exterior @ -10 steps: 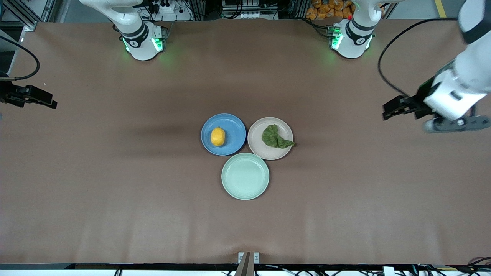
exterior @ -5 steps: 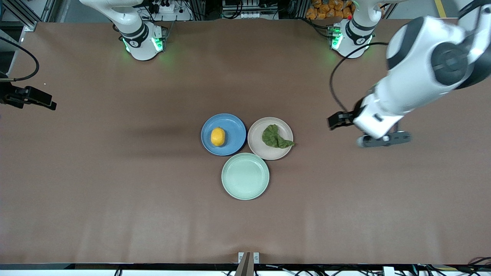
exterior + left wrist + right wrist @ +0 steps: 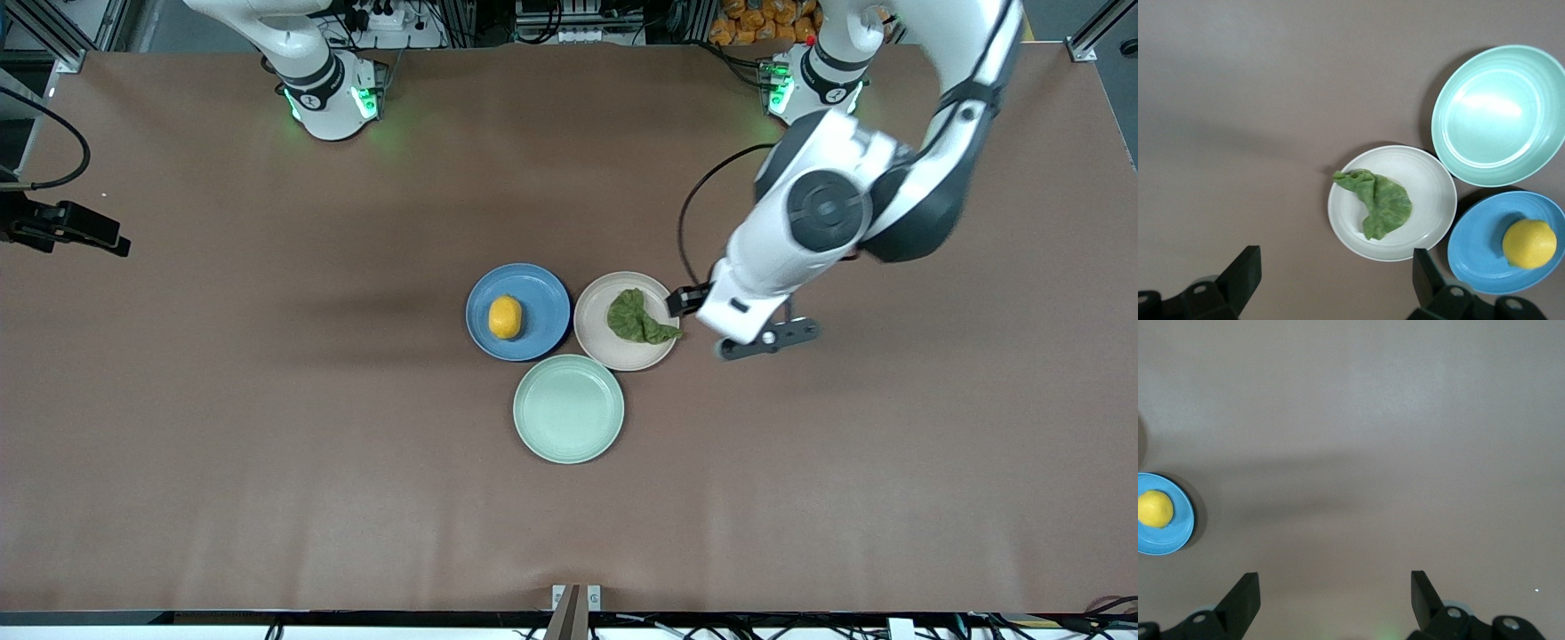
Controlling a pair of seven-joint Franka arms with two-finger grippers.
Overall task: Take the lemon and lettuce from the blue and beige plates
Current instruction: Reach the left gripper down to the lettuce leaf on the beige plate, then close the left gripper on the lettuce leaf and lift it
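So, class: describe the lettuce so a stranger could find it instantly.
Three plates cluster mid-table. The beige plate sits toward the left arm's end, beside the blue plate. On it lies the lettuce, crumpled and green, unlike the round yellow lemon.

A round, shallow, pale green plate (image 3: 568, 409) sits empty on the brown table surface (image 3: 267, 444); its rim lies just beside two other plates, and it is the nearest of the three to the front camera.
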